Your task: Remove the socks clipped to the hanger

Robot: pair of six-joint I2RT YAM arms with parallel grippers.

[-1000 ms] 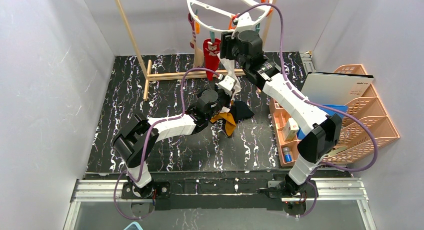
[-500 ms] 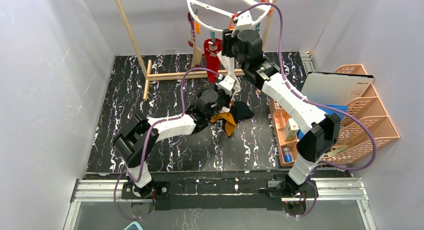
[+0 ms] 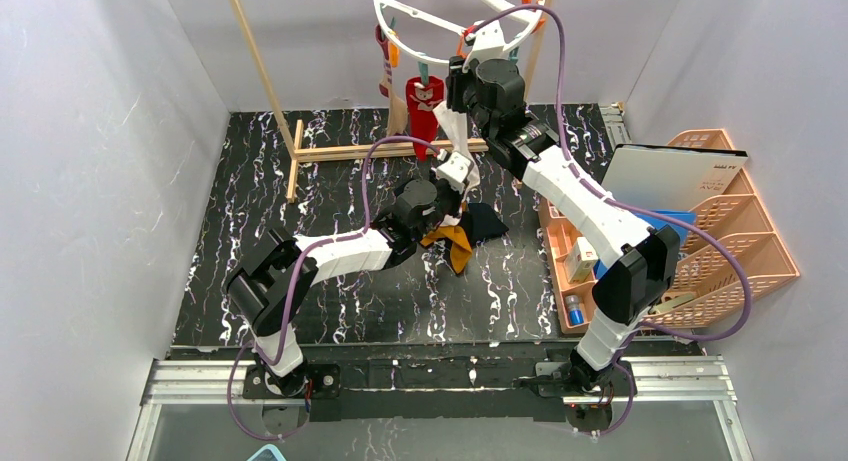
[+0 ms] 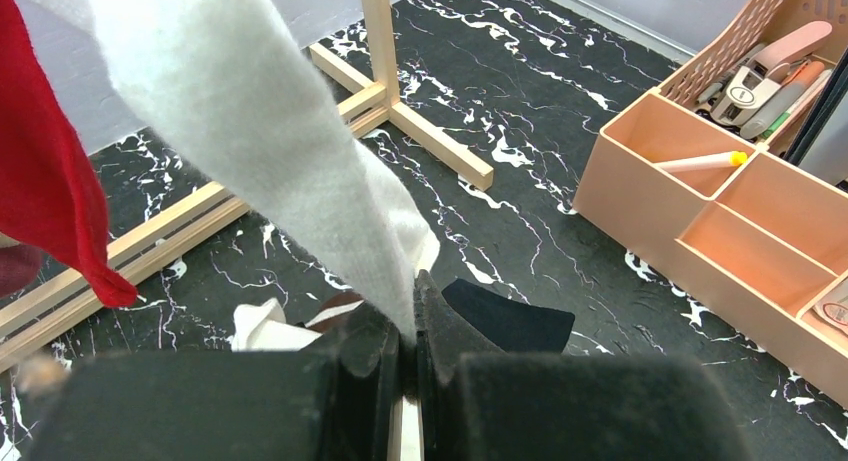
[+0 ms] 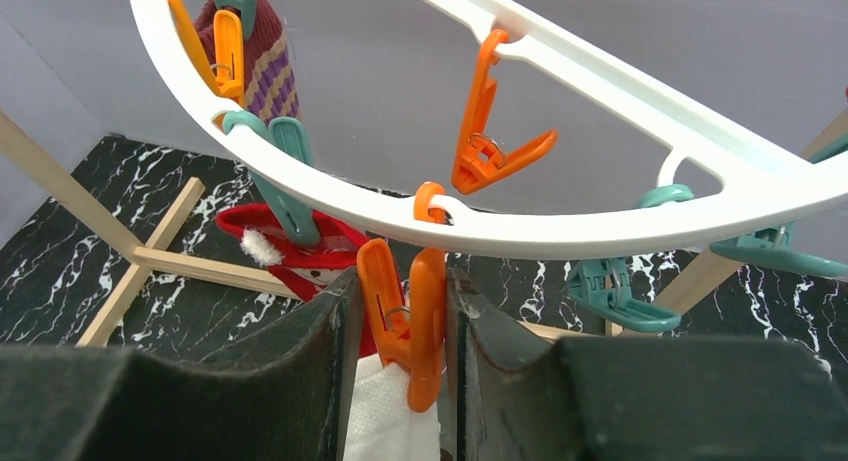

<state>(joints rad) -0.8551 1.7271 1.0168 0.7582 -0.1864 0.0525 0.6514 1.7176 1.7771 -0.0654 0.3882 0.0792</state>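
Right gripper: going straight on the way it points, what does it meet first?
The orange clothespin, which sits between the fingers of the right gripper; just beyond it, probably the white hanger ring, though depth is unclear.

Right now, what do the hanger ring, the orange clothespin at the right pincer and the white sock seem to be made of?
Hanger ring: likely moulded plastic, white, smooth with a slight sheen.
Orange clothespin: glossy plastic, apparently with a metal wire spring at its middle.
White sock: soft knit fabric, matte and slightly fuzzy, draping in folds.
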